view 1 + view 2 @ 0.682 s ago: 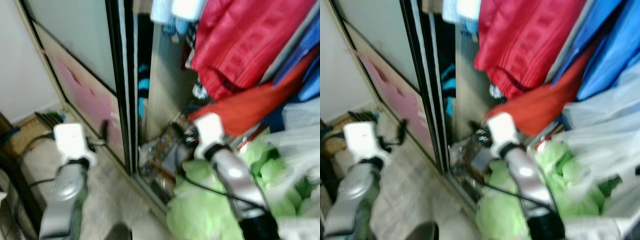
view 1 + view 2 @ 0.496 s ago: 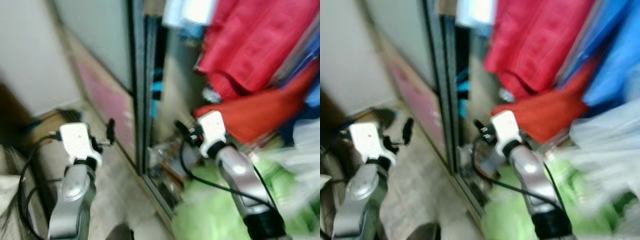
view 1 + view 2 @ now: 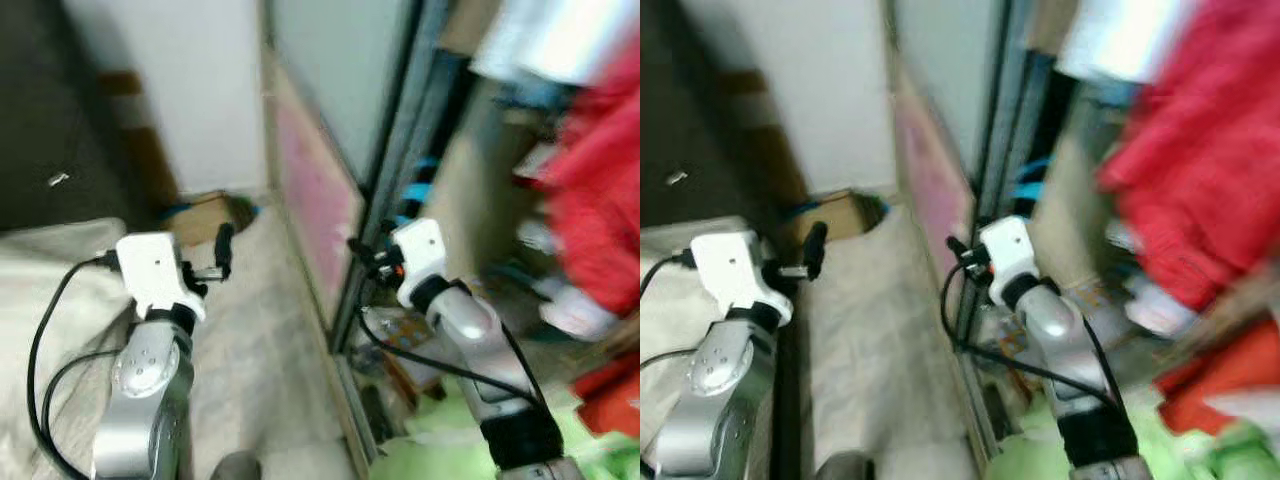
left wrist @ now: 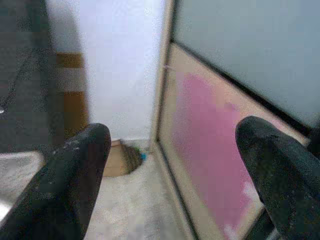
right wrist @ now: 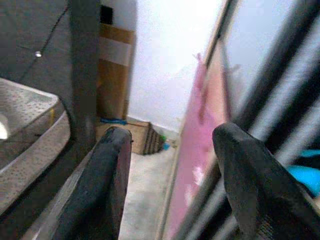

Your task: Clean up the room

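You're facing a wardrobe with a sliding door (image 3: 330, 120), grey glass above and a pink panel (image 4: 210, 150) below. A white wall (image 3: 170, 90) meets it at the corner, where a brown cardboard box (image 3: 205, 215) sits on the pale floor (image 3: 260, 340). Red clothes (image 3: 1200, 170) hang inside the open wardrobe.

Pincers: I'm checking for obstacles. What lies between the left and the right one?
In the left eye view, between the left pincer and the right pincer lie a strip of pale floor and the pink-panelled sliding door.
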`<state>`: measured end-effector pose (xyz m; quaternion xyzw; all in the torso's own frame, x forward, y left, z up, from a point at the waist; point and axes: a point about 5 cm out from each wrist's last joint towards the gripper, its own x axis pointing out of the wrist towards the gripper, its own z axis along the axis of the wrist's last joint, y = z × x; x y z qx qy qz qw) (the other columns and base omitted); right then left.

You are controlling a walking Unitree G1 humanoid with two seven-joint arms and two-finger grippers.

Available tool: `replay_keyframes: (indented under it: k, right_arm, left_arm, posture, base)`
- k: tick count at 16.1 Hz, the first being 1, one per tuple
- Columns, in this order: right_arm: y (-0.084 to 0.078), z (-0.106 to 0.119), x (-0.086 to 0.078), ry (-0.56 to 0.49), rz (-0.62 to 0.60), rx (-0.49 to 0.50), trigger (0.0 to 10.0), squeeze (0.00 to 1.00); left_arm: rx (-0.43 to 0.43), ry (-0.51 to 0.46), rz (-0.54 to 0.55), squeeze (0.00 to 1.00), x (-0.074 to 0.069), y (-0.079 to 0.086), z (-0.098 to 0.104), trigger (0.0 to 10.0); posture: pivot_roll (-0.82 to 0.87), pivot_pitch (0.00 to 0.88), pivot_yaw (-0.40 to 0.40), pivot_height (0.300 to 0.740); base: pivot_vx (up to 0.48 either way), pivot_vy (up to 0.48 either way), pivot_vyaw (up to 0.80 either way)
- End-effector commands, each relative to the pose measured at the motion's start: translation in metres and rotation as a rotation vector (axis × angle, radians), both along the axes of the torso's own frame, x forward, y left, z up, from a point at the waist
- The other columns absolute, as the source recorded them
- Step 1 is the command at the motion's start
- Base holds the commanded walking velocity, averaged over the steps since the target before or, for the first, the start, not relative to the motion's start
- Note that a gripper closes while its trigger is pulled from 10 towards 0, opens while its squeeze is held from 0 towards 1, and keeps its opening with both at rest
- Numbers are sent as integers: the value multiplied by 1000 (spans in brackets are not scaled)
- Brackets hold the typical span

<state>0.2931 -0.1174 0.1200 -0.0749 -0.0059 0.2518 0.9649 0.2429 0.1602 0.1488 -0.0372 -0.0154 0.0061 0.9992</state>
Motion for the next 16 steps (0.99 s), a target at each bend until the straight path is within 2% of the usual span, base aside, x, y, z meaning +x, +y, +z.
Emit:
replay_keyframes:
  k: [1,3,6,8,9,10,11,16]
  right_arm:
    - [-1,1,-1,-4,-12,13,10000,0]
    - [-3,0,-2,-1,-66,60,10000,0]
    - [-1,-3,-1,-1,-101,73,10000,0]
    - [-6,1,-6,0,-115,97,10000,0]
    - [-8,0,-8,-7,-109,89,10000,0]
    - [-11,0,-8,-23,-118,82,10000,0]
    - [-13,3,-5,-23,-138,109,10000,0]
    - [-9,4,-4,-13,-156,127,10000,0]
  left_arm:
    - [17,23,-1,0,0,1,-4,10000]
    - [42,43,-28,0,3,0,-12,10000]
    - [77,50,-38,0,9,2,-11,10000]
    - [69,47,-27,0,11,1,-10,10000]
    - [73,43,-45,0,10,-3,-11,10000]
    - [7,35,-75,0,5,-8,-12,10000]
    - [-99,17,-107,0,3,-10,-8,10000]
    - [-52,20,-55,0,0,-1,-10,10000]
  posture:
    - [30,0,-66,740]
    - [23,0,-9,740]
    - [10,0,-8,740]
    - [-2,0,-23,740]
    - [-5,0,-25,740]
    - [2,0,-20,740]
    - [17,0,-23,740]
    - [17,0,-24,740]
  base:
    - [0,0,688]
    - [0,0,0]
    - [0,0,0]
    - [0,0,0]
    - [0,0,800]
    - [0,0,800]
    - [0,0,800]
    - [0,0,800]
